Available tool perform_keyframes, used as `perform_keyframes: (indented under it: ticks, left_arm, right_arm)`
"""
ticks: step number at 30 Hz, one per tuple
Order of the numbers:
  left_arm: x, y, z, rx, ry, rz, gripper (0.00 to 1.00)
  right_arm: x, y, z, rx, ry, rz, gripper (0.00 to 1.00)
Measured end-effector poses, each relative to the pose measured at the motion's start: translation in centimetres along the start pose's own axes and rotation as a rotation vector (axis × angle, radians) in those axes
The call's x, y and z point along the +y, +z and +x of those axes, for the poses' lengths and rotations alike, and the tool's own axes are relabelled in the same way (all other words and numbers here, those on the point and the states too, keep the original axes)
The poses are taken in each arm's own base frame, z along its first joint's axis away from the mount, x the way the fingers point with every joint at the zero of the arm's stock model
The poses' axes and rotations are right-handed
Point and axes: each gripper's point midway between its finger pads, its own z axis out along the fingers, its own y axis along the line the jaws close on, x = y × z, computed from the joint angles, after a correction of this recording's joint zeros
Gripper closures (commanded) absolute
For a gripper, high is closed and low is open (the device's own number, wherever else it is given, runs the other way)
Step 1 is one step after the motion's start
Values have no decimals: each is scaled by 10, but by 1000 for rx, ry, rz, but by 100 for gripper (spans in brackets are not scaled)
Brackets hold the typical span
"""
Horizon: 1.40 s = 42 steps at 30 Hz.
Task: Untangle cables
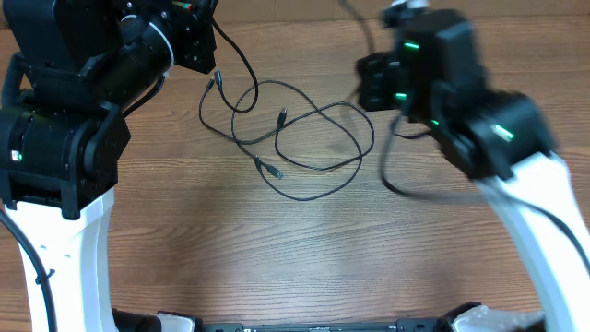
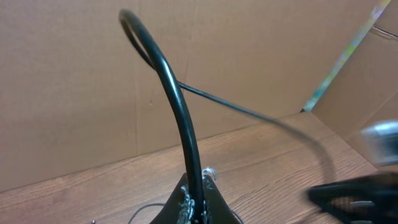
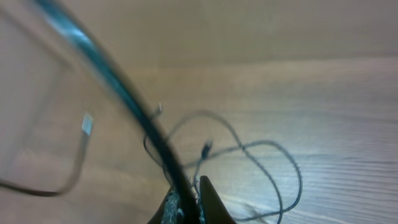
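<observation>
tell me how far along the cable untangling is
Early to midway. Done: the thin black cables lie in loose open loops on the wooden table, not in a tight knot. In hand: the left fingers and the right fingers are each shut on a strand. Left to do: the loops cross one another in the middle, so no cable lies separate yet.

We find open wood across the near half of the table (image 1: 304, 263). Farther off, the cables (image 1: 304, 138) sprawl mid-table, strands reaching the right arm and the left arm, which blocks the far left corner.
</observation>
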Motion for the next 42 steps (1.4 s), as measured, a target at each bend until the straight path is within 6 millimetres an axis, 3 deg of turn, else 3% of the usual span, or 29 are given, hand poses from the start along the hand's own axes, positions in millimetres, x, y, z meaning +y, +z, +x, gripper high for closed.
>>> perform_keyframes:
  ticks: [2, 4, 10, 19, 22, 24, 29, 35, 42]
  left_arm:
    - [0, 0, 0, 0, 0, 0, 96]
    - [0, 0, 1, 3, -1, 0, 96]
    - [1, 0, 1, 4, 0, -7, 96]
    - [36, -5, 11, 42, -53, -131, 96]
    - [45, -3, 28, 111, -79, -159, 95]
    - [46, 2, 44, 175, -90, -156, 89]
    - [47, 38, 93, 374, -90, -98, 86]
    - [19, 91, 141, 521, -35, 236, 73]
    - [-23, 111, 158, 512, -60, 635, 69]
  right_arm:
    - [-3, -21, -5, -36, 48, 16, 96]
    - [-8, -28, -1, -29, 82, 34, 96]
    - [-7, -5, 14, 56, 121, 34, 96]
    - [26, 2, -1, 25, 122, -140, 96]
    - [39, 13, -2, 42, 121, -206, 96]
    - [48, 25, 0, 67, 120, -254, 96]
    - [59, 43, 10, 131, 131, -320, 96]
    - [67, 42, 8, 139, 162, -363, 96]
    - [79, 38, 3, 135, 174, -428, 96]
